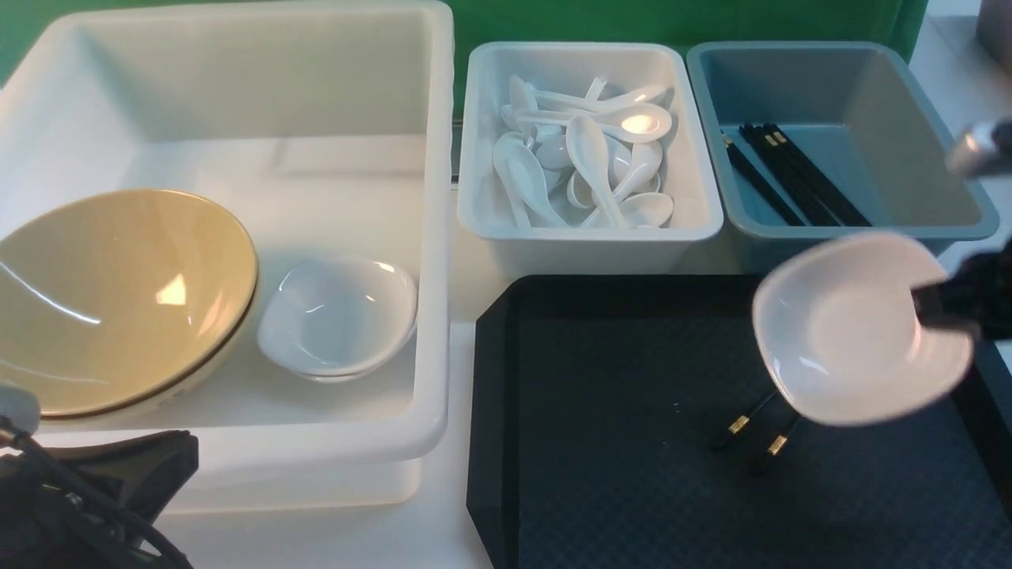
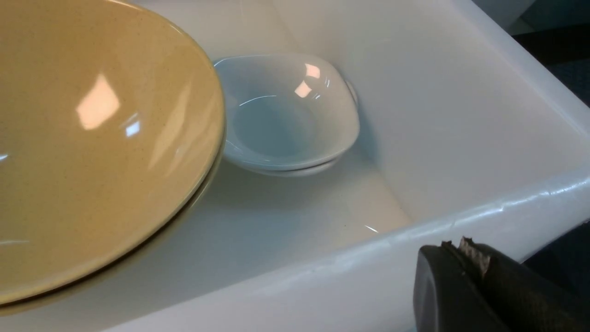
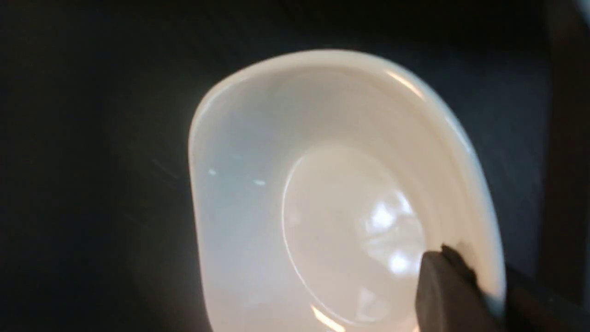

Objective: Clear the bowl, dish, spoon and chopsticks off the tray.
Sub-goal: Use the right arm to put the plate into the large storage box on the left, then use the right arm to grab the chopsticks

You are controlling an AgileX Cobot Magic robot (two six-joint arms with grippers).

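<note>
R fingers [image 3: 442, 295] are clamping the dish [image 1: 846, 332] by its rim, holding it above the tray [image 1: 601, 442], right side, over the chopsticks [image 1: 751, 431]. Best be keeping it level while carrying left of tray to the bin [image 1: 431, 237] w/ other dishes [image 1: 340, 316]. L fingers [image 2: 438, 286] are sitting together, empty.

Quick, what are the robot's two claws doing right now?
Left gripper: looks shut, holding nothing.
Right gripper: shut on the small shallow glossy white dish.

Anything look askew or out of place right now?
The bowl sits upright in the large white bin, stacked on another. Nothing looks spilled or broken; the dish held by the right gripper looks intact.
</note>
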